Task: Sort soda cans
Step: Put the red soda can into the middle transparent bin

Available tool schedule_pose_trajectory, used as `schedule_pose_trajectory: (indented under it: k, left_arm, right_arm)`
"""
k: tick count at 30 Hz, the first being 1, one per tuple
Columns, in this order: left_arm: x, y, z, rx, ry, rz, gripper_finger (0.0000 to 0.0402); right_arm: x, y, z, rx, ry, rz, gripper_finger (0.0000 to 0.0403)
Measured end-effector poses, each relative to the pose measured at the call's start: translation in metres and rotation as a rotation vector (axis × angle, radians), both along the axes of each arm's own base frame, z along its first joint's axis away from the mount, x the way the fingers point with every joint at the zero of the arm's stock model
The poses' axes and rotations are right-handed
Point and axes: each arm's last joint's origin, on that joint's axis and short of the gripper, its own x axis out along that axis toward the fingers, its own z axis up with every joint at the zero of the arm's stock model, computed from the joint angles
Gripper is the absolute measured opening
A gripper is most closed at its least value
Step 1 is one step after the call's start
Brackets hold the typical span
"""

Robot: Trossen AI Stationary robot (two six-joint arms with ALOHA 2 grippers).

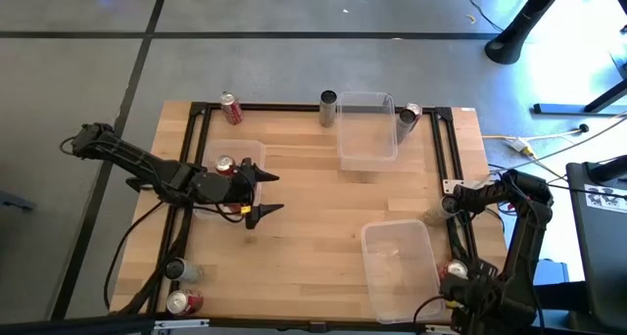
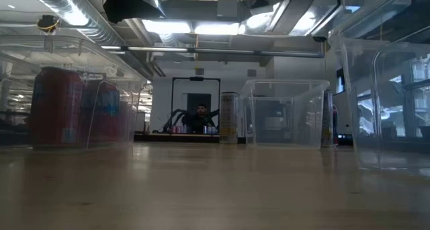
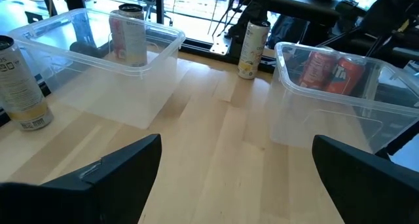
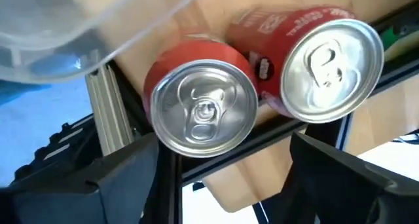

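Two red soda cans (image 4: 203, 109) (image 4: 327, 63) with silver tops stand upright side by side at the table's near right corner. My right gripper (image 4: 222, 185) hangs open above them, pointing down, touching neither. My left gripper (image 1: 269, 193) is open over the table's left half, beside a clear bin (image 1: 235, 159) that holds a red can (image 1: 224, 166). More cans stand along the edges: a red one (image 1: 231, 107), a tall dark one (image 1: 328, 105) and another (image 1: 409, 117) at the far edge, and two (image 1: 176, 269) (image 1: 183, 301) at the near left corner.
A clear bin (image 1: 367, 129) stands at the far middle and another (image 1: 400, 266) at the near right, next to the right arm. A pale can (image 3: 252, 47) stands by the right rail. A black frame rail (image 4: 108, 112) runs beside the two cans. A person sits in the room behind.
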Motion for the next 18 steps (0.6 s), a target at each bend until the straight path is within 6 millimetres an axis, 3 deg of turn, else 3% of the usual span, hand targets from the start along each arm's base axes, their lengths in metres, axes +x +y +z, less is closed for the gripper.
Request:
schedule_pose_trajectory:
  k: [9, 18]
  left_arm:
    - [0.000, 0.000, 0.000, 0.008, 0.002, -0.003, 0.0384]
    - [0.000, 0.000, 0.000, 0.008, 0.003, -0.002, 0.0384]
  right_arm:
    - [0.003, 0.004, -0.004, 0.032, -0.070, 0.002, 0.0344]
    - [0.004, 0.003, -0.022, 0.021, -0.095, -0.033, 0.0344]
